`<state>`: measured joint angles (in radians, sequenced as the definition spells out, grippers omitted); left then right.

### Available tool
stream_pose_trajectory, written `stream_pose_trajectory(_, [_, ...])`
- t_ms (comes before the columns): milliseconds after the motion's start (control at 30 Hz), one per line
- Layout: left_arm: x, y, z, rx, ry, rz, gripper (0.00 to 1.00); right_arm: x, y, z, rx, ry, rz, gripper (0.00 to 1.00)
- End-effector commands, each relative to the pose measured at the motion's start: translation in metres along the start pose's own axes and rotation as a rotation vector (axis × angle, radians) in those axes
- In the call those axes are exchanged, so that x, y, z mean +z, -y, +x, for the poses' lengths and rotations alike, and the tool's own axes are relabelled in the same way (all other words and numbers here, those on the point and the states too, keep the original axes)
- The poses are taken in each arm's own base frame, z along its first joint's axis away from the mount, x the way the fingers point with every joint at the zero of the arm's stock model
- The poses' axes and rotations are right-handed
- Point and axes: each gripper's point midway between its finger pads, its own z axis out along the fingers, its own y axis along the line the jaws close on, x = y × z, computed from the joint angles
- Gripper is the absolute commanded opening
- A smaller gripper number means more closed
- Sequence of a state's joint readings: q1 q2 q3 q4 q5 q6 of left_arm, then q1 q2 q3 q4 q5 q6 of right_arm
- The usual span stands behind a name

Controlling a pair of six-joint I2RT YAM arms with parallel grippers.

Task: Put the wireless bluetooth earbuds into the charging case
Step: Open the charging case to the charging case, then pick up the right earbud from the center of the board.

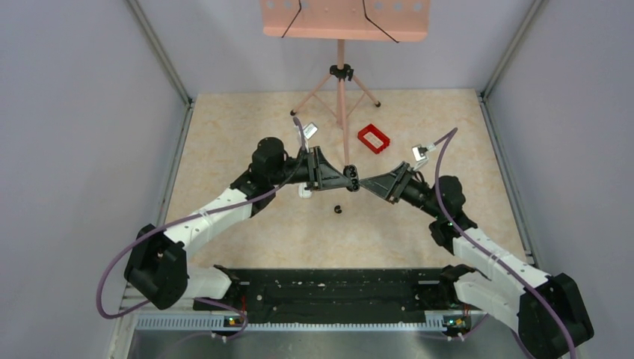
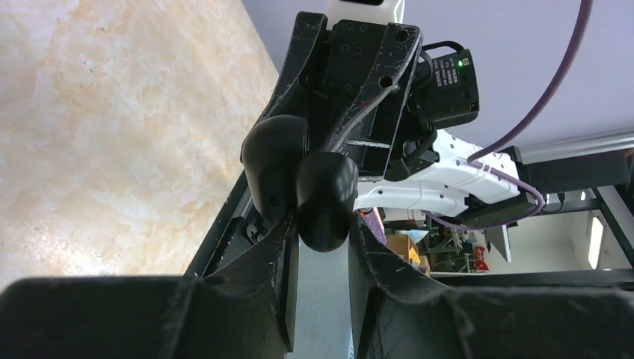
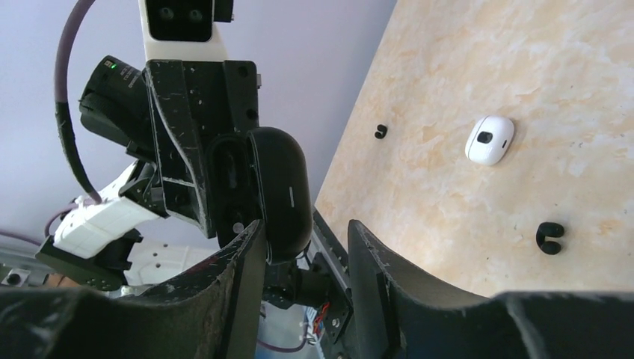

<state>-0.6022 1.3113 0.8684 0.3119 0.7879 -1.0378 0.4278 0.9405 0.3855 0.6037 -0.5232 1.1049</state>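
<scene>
The charging case (image 2: 325, 198), glossy black and oval, is pinched between the fingers of my left gripper (image 2: 323, 241), held above the table with its lid (image 2: 273, 164) swung open. In the top view the two grippers meet tip to tip at the case (image 1: 350, 178). My right gripper (image 3: 303, 250) stands open, and the case's lower end (image 3: 282, 191) lies between its jaws close to the left finger (image 3: 243, 262). One tiny black earbud (image 3: 550, 238) lies loose on the table (image 1: 337, 209). A second small black piece (image 3: 381, 132) lies farther off. What sits in the case's cavity is unclear.
A small white rounded object (image 3: 490, 140) rests on the table under my left gripper (image 1: 304, 191). A red rectangular frame (image 1: 374, 138) lies behind the grippers. A pink stand's tripod legs (image 1: 341, 82) stand at the back, and grey walls close in both sides.
</scene>
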Motion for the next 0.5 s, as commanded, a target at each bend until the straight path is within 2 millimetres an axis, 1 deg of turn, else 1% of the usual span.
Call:
stream_pose_trajectory(0, [-0.008,0.031,-0.001,0.086,-0.001,0.092,0.00,-0.002,0.008,-0.007,-0.010,0.040,0.033,0.45])
stream_pose_trajectory(133, [-0.009,0.022,0.000,0.074,-0.001,0.059,0.00,-0.003,0.004,-0.009,-0.035,0.036,0.041,0.49])
stream_pose_trajectory(233, [-0.012,0.007,0.003,0.045,-0.002,0.007,0.00,-0.007,0.001,-0.012,-0.075,0.045,0.060,0.53])
stream_pose_trajectory(333, [-0.021,-0.007,0.006,0.015,0.002,-0.039,0.00,-0.012,-0.004,-0.016,-0.128,0.052,0.079,0.57])
stream_pose_trajectory(400, [-0.028,-0.018,0.008,0.000,0.004,-0.077,0.00,-0.014,-0.001,-0.016,-0.162,0.039,0.119,0.58])
stream_pose_trajectory(467, [-0.038,-0.029,0.010,-0.020,0.015,-0.116,0.00,-0.017,0.011,-0.015,-0.208,0.006,0.190,0.58])
